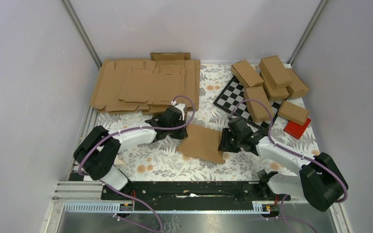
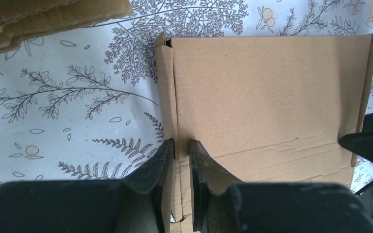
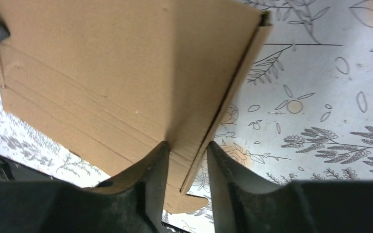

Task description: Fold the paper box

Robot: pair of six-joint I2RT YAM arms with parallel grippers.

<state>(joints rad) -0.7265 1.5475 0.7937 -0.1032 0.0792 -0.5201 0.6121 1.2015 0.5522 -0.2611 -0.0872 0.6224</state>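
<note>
The paper box [image 1: 201, 143] is a brown cardboard piece lying mostly flat on the floral cloth between my two arms. My left gripper [image 1: 182, 131] is at its left edge. In the left wrist view the jaws [image 2: 181, 143] are shut on the box's [image 2: 272, 87] folded-up left side strip. My right gripper [image 1: 223, 143] is at its right edge. In the right wrist view the jaws [image 3: 187, 145] are opening around the box's [image 3: 102, 73] raised right side wall. Each gripper's tip shows at the far edge of the other's view.
A thick pile of flat cardboard blanks [image 1: 145, 85] lies at the back left. Several folded brown cartons [image 1: 272, 80] sit at the back right on a checkerboard [image 1: 233, 94]. A red block [image 1: 297, 128] lies near the right wall. Enclosure walls surround the table.
</note>
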